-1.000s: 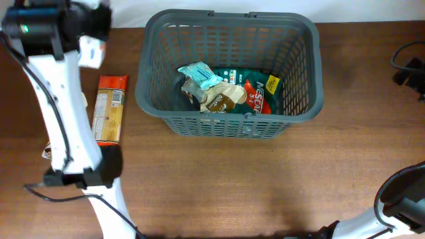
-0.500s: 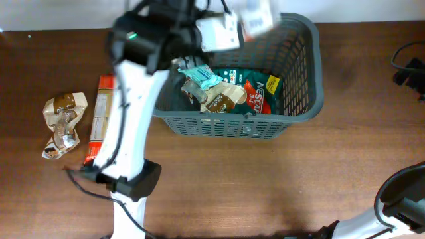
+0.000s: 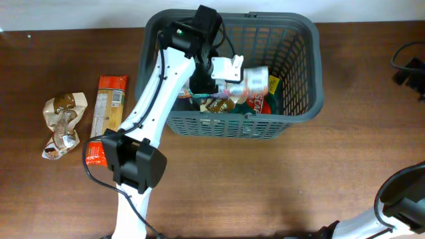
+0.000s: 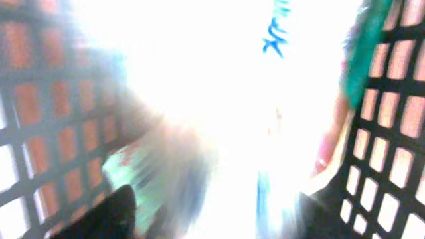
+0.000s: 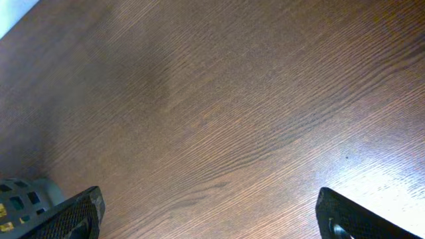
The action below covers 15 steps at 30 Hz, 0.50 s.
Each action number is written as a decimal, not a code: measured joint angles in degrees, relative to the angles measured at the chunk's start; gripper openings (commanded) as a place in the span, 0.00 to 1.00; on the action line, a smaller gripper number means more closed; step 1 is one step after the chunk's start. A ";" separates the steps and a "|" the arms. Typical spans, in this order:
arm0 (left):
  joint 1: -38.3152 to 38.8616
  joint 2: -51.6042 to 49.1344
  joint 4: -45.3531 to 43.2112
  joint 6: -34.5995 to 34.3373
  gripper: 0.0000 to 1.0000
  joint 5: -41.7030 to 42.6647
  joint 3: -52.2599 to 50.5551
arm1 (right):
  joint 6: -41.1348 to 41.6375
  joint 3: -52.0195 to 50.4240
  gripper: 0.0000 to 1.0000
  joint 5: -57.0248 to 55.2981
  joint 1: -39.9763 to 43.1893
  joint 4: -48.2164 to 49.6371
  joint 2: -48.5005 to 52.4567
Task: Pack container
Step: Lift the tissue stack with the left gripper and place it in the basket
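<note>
Letting go of a glossy white packet [image 3: 256, 81], left end effector [image 3: 238, 79] hangs inside lattice-walled grey container [image 3: 303, 99].

1. Your tabletop [image 3: 279, 179] is dark brown wood, with the grain running across it.
2. Toward its left edge you see a crumpled brown-and-white packet [image 3: 63, 126], with a long orange packet [image 3: 109, 106] just beside it.
3. A black cable [image 3: 406, 63] lies at your far right edge.

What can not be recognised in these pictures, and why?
- Whether the left gripper grips the white packet: glare whitens the left wrist view; overhead, the wrist covers the grip.
- Packets low in the container: overhead, the left arm covers them.
- Orange packet's print: overhead, too small.
</note>
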<state>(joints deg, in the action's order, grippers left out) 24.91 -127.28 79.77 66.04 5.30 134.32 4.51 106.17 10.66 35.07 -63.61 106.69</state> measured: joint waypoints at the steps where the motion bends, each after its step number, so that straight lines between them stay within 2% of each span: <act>1: 0.00 0.00 0.00 -1.70 0.85 -1.38 1.20 | 0.00 0.00 0.99 0.00 0.00 0.02 0.00; 2: -0.02 0.00 0.44 -3.54 0.93 -2.73 2.73 | 0.00 0.00 0.99 0.00 0.00 0.02 0.00; 5: -0.24 0.00 3.98 -8.79 0.94 -5.68 10.60 | 0.00 0.00 0.99 0.02 0.00 0.02 0.00; 6: -0.28 0.00 5.99 -11.76 0.92 -6.69 16.76 | -0.02 0.00 0.99 0.00 0.00 0.02 0.00; 8: -0.35 0.00 7.39 -14.03 0.89 -7.78 22.36 | 0.00 0.00 0.99 0.00 0.00 0.02 0.00; 10: -0.50 0.00 9.40 -17.38 0.74 -9.92 29.97 | 0.00 0.00 0.99 0.02 0.00 0.00 0.00; 12: -0.76 0.44 10.47 -20.90 0.73 -12.92 36.87 | 0.02 0.00 0.99 0.02 0.00 0.00 0.00; 15: -2.58 3.43 10.23 -24.46 0.73 -15.78 39.93 | -0.02 0.00 0.99 0.00 0.00 0.02 0.00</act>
<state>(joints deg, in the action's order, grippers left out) 22.33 -123.85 90.00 41.58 -10.48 174.25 4.49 106.17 10.66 35.07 -63.59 106.69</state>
